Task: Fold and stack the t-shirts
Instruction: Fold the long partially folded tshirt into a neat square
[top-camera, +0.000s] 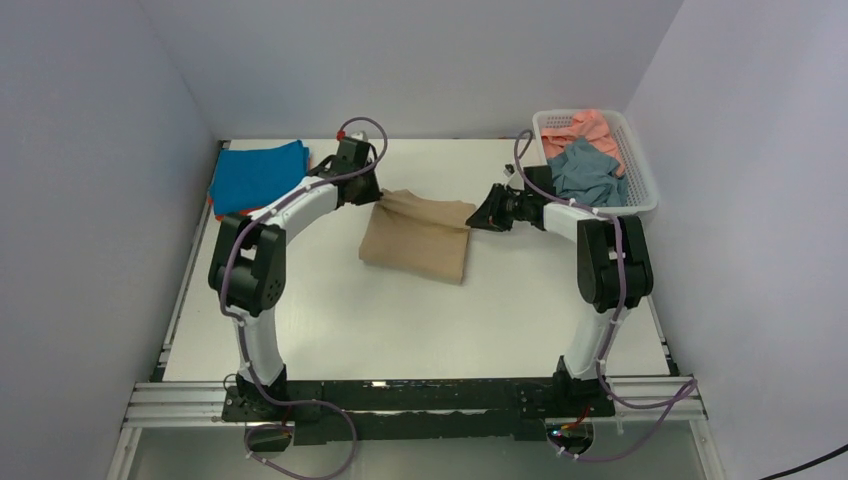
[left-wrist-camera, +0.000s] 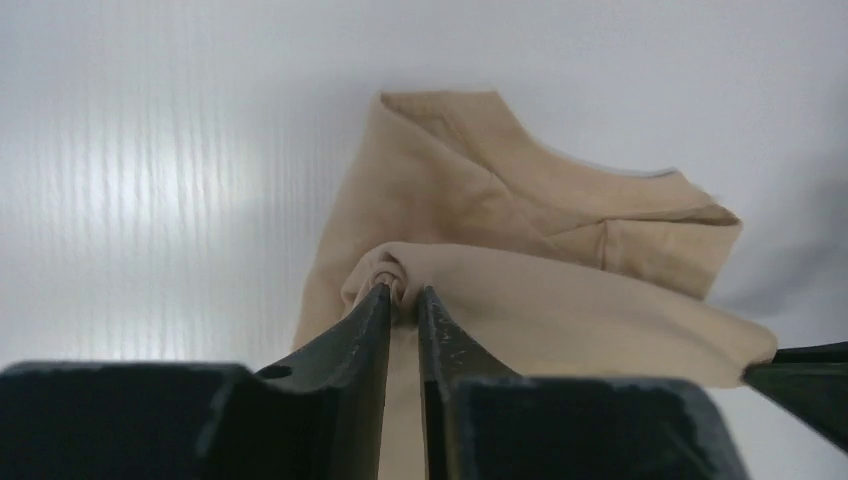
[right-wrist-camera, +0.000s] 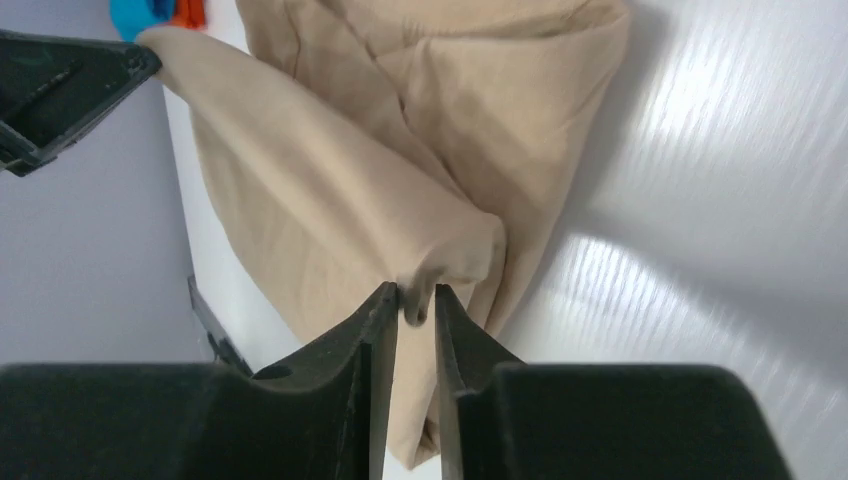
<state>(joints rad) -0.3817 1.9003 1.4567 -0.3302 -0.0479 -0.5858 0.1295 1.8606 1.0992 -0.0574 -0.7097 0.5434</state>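
Observation:
A tan-beige t-shirt (top-camera: 420, 240) lies partly folded in the middle of the table, its far edge lifted between both grippers. My left gripper (top-camera: 374, 196) is shut on its far left corner; the cloth (left-wrist-camera: 500, 290) bunches between the jaws (left-wrist-camera: 404, 292). My right gripper (top-camera: 482, 217) is shut on the far right corner; the shirt (right-wrist-camera: 340, 190) hangs from its jaws (right-wrist-camera: 416, 296). A folded bright blue t-shirt (top-camera: 256, 175) lies at the far left on an orange one (top-camera: 212, 204). A salmon pink t-shirt (top-camera: 585, 127) and a dusty grey-blue one (top-camera: 588, 172) lie in the basket.
The white plastic lattice basket (top-camera: 642, 185) stands at the far right corner. Walls close in the table on the left, back and right. The arm bases sit on a metal rail (top-camera: 420, 398) at the near edge.

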